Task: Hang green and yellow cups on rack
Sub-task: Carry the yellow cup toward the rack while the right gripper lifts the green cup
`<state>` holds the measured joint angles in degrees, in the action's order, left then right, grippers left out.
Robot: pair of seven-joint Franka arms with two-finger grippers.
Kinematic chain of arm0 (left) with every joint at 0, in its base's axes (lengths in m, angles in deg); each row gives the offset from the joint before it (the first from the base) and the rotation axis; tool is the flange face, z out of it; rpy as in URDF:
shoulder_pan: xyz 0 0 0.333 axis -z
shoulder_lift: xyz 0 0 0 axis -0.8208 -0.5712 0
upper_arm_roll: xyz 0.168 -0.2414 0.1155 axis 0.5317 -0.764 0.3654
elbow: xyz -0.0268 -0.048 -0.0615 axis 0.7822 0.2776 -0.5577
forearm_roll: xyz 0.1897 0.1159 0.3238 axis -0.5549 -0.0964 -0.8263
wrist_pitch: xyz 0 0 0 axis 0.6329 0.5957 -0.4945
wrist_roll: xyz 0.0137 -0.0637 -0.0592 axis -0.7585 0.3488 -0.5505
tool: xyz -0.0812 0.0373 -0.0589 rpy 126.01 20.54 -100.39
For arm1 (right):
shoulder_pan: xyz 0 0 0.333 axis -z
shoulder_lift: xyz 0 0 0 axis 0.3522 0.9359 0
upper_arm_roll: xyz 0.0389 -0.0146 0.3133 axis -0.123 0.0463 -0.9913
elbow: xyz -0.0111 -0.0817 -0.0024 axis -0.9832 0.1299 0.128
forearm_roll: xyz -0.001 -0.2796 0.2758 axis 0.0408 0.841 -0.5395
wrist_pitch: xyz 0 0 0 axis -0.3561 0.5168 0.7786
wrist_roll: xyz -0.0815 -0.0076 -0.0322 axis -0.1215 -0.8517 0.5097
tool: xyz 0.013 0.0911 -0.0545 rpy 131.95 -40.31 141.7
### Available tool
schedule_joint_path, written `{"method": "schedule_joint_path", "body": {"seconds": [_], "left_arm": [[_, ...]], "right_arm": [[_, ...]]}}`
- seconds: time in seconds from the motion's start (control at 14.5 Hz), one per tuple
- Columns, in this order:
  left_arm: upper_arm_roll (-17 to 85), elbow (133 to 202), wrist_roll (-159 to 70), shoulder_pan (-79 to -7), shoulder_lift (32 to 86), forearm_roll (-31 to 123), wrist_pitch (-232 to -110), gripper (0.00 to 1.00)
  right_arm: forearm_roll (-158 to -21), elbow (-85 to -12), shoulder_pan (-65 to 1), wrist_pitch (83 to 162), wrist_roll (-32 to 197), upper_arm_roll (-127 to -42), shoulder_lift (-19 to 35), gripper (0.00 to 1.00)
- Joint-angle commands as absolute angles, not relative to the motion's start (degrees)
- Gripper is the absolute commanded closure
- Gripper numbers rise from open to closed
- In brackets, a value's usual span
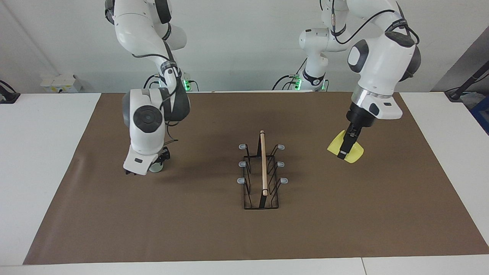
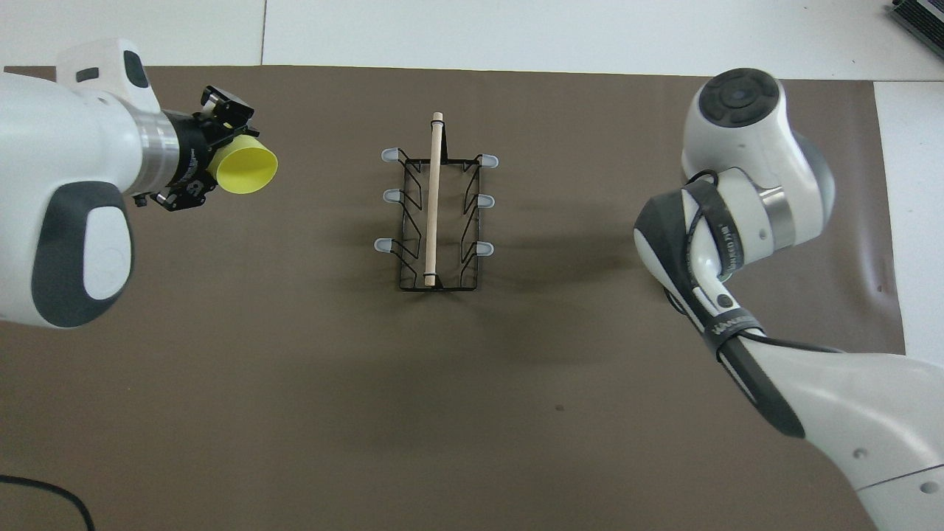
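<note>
The black wire rack (image 1: 263, 164) (image 2: 433, 206), with a wooden rod on top and grey-tipped pegs, stands mid-table. My left gripper (image 1: 346, 148) (image 2: 212, 159) is shut on the yellow cup (image 1: 355, 155) (image 2: 248, 171). It holds the cup tilted on its side in the air, over the mat between the rack and the left arm's end. My right gripper (image 1: 163, 156) is down at the green cup (image 1: 155, 168), mostly hidden by its own wrist. Only a sliver of that cup shows in the facing view. In the overhead view the right arm covers it.
A brown mat (image 1: 214, 236) covers most of the white table (image 1: 38, 152). The right arm's bulky wrist and forearm (image 2: 730, 243) hang over the mat toward its end of the table. Cables trail from both arms.
</note>
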<state>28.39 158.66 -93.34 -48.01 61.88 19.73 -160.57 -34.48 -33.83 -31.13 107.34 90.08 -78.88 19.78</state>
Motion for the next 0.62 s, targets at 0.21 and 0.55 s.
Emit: {"method": "schedule_joint_path", "body": {"seconds": [0.21, 0.55], "left_arm": [[20.4, 167.5, -102.1, -48.1, 66.4, 1.1, -164.5, 1.0], [14.1, 177.9, -117.2, -48.1, 70.3, -17.2, -171.3, 1.0]], "right_arm": [[-22.3, -42.9, -35.6, 108.3, 99.7, -79.6, 20.8, 0.0], [-14.4, -49.6, -38.9, 108.0, 103.8, -79.7, 17.7, 0.0]]}}
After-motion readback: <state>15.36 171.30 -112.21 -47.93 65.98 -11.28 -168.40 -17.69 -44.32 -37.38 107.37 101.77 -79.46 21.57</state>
